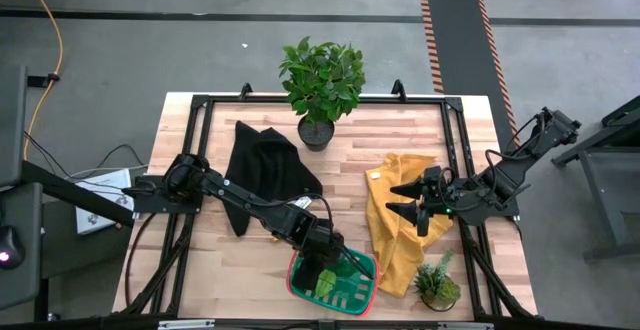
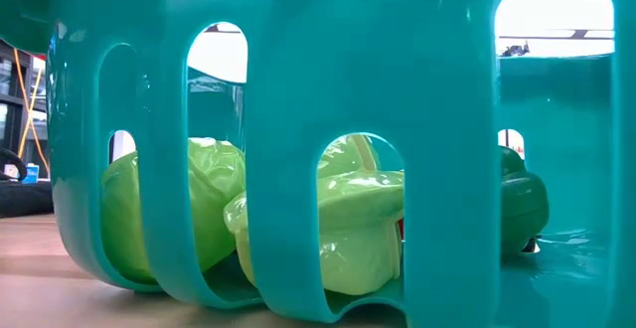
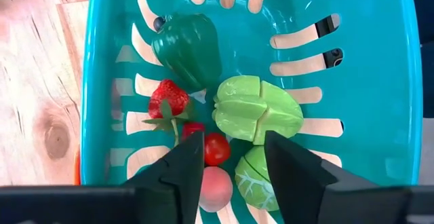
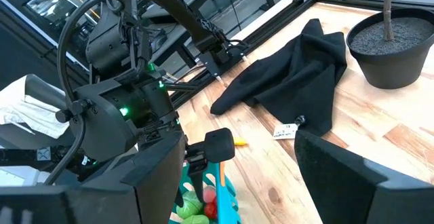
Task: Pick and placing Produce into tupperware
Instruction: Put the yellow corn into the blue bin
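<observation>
Left arm: reaches from the desk's left edge across to the near middle, its tool (image 1: 325,260) hanging over the tupperware (image 1: 300,282).
Left tool: fingers (image 3: 186,166) apart, nothing between them, poised just above the produce inside the container.
Black cloth: (image 1: 265,165) lies crumpled on the desk (image 1: 400,130), left of centre, beyond the left arm.
Tupperware: teal-green slotted basket with a red rim, at the near edge of the desk, near the middle.
Produce: all inside the tupperware except an orange-yellow piece on the desk just outside it; a dark green pepper (image 3: 186,47) lies farthest from the tool, a strawberry (image 3: 169,100) beside it, a pale green segmented piece (image 3: 258,108) next to that, a small red tomato (image 3: 217,148) and a pink peach (image 3: 217,189) just under the fingers, and a lime-green leafy ball (image 3: 256,183) touching the segmented piece.
Potted plant: (image 1: 322,75) leafy, in a dark pot at the far edge, middle.
Yellow cloth: (image 1: 395,225) spread right of the tupperware.
Small plant: (image 1: 437,285) at the near right corner, just beside the yellow cloth.
Right arm: comes in from the right edge, its tool (image 1: 418,210) above the yellow cloth.
Right tool: fingers (image 4: 352,176) wide apart, empty.
</observation>
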